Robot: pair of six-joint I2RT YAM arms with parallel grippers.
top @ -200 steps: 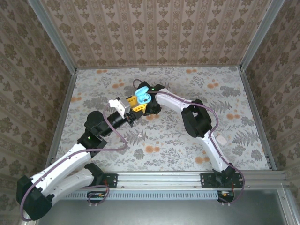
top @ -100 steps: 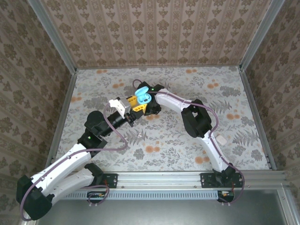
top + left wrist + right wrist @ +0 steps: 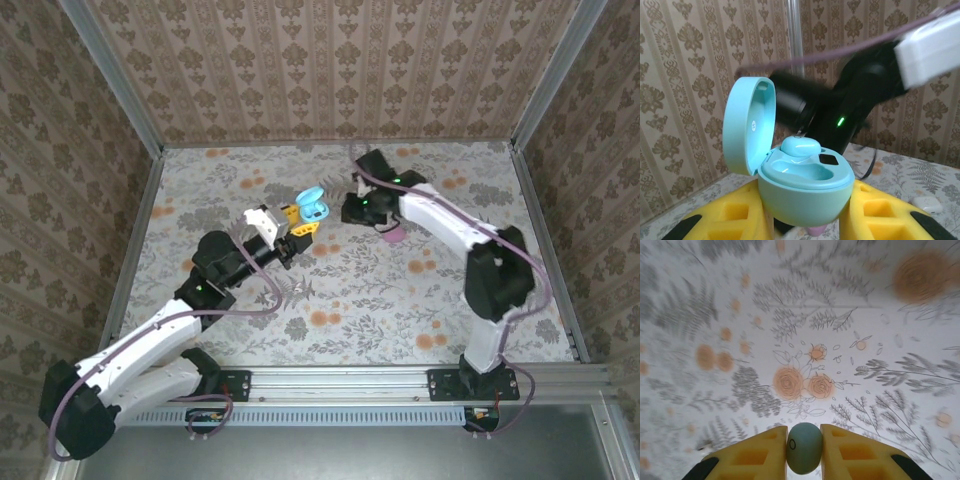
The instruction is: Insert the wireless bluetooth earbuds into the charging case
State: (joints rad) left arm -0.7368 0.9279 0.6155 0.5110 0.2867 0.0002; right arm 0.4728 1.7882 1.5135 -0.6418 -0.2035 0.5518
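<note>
The teal charging case [image 3: 805, 195] stands upright with its lid open to the left, and my left gripper [image 3: 805, 212] is shut on its body between yellow fingers [image 3: 880, 215]. One light blue earbud [image 3: 800, 146] sits in the far socket. The near socket is bare. From above, the case [image 3: 313, 207] is held over the middle back of the table by the left gripper [image 3: 300, 220]. My right gripper [image 3: 352, 208] hovers just right of it. In the right wrist view, the right gripper [image 3: 804, 440] is shut on a second light blue earbud [image 3: 804, 449] above the floral table.
A pink rounded object [image 3: 395, 234] lies on the table under the right forearm. A small white case [image 3: 925, 202] rests on the table to the right. Patterned walls with metal rails [image 3: 140, 250] enclose the table on three sides.
The right arm has swung from over the open case out to its right, its jaws closing on the earbud. The left gripper and case have shifted slightly right.
</note>
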